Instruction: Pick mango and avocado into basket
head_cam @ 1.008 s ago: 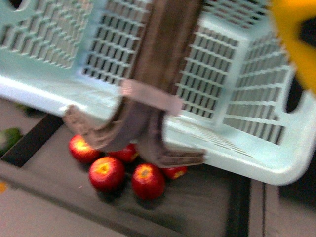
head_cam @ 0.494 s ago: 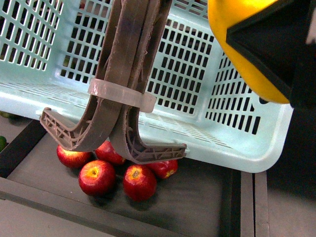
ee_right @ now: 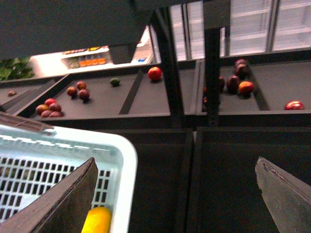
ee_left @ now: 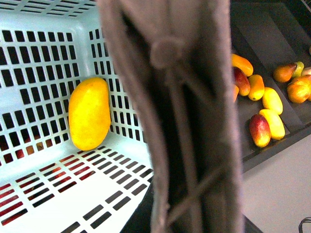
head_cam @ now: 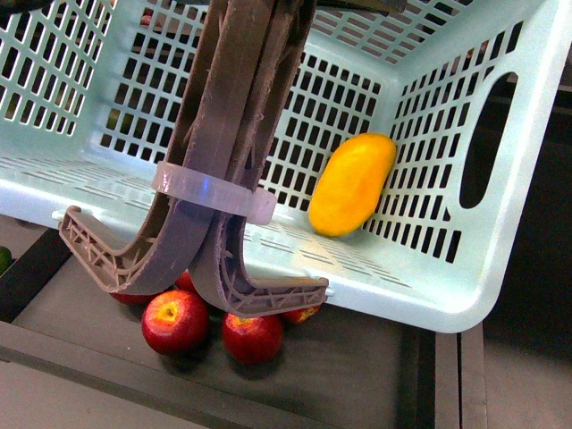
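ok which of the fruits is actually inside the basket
The yellow mango, leaning against the teal basket's wall; the red apples sit on the dark shelf below, outside it.

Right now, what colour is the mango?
Yellow-orange. The mango shows best in the left wrist view.

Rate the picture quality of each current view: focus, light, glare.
Front view: sharp and evenly lit, mango and basket crisp, apples shaded beneath. Left wrist view: the handles, close to the lens, are out of focus, while the mango is sharp. Right wrist view: dim foreground, right gripper in dark silhouette, far panels overexposed.
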Robot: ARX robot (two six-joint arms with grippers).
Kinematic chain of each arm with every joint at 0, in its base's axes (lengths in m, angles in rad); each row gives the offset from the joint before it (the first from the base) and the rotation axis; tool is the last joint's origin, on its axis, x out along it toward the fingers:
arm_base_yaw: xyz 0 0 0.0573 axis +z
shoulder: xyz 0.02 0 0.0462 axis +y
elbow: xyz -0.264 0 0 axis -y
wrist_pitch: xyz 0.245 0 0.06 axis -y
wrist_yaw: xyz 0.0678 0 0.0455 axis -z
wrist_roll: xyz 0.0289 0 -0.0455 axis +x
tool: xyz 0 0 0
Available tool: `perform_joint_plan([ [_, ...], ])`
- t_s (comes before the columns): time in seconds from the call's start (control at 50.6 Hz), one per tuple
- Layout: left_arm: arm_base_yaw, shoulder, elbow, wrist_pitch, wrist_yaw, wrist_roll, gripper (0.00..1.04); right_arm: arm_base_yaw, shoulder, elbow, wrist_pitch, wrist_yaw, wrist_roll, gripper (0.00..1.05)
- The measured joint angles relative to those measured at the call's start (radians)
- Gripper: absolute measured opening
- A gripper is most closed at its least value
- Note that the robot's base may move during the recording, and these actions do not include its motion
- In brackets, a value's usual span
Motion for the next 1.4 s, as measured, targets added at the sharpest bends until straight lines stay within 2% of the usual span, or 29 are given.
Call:
perform_joint_plan([
  [0.158,0.0,0.0,0.0,0.0,0.002,0.002,0.06,-0.13,-0.192,-0.103,-0.073,0.009,0.017,0.97],
  [0.237,0.0,0.0,0.0,0.0,0.007,0.001,0.06,-0.167,-0.275,-0.158,-0.115,0.021,0.028,0.97],
  [0.395,0.0,0.0,0.0,0.0,0.008,0.002,0.06,-0.193,-0.445,-0.278,-0.192,0.035,0.042,0.97],
  [0.632,0.0,0.0,0.0,0.0,0.007,0.001,0.06,-0.194,-0.465,-0.284,-0.193,0.038,0.042,0.97],
  [0.672,0.0,0.0,0.0,0.0,0.006,0.001,0.06,-0.206,-0.468,-0.288,-0.179,-0.005,0.032,0.95],
  [0.751,0.0,0.0,0.0,0.0,0.004,0.0,0.06,-0.245,-0.485,-0.308,-0.137,-0.168,-0.05,0.83],
  [0.85,0.0,0.0,0.0,0.0,0.003,0.002,0.06,-0.235,-0.534,-0.327,-0.164,-0.235,-0.125,0.67],
  [0.869,0.0,0.0,0.0,0.0,0.003,0.002,0.06,-0.233,-0.544,-0.327,-0.179,-0.237,-0.129,0.65],
  [0.929,0.0,0.0,0.0,0.0,0.005,0.002,0.06,-0.215,-0.62,-0.351,-0.24,-0.205,-0.156,0.51],
  [1.008,0.0,0.0,0.0,0.0,0.007,0.0,0.06,-0.105,-0.654,-0.358,-0.247,-0.077,-0.169,0.35],
  [1.067,0.0,0.0,0.0,0.0,0.006,0.001,0.06,-0.067,-0.664,-0.367,-0.247,-0.077,-0.177,0.23],
  [1.166,0.0,0.0,0.0,0.0,0.007,0.002,0.06,-0.063,-0.674,-0.382,-0.247,-0.066,-0.181,0.03],
  [1.265,0.0,0.0,0.0,0.0,0.007,0.002,0.06,-0.062,-0.677,-0.386,-0.246,-0.067,-0.184,0.21],
  [1.403,0.0,0.0,0.0,0.0,0.006,0.001,0.06,-0.062,-0.678,-0.386,-0.246,-0.066,-0.184,0.41],
])
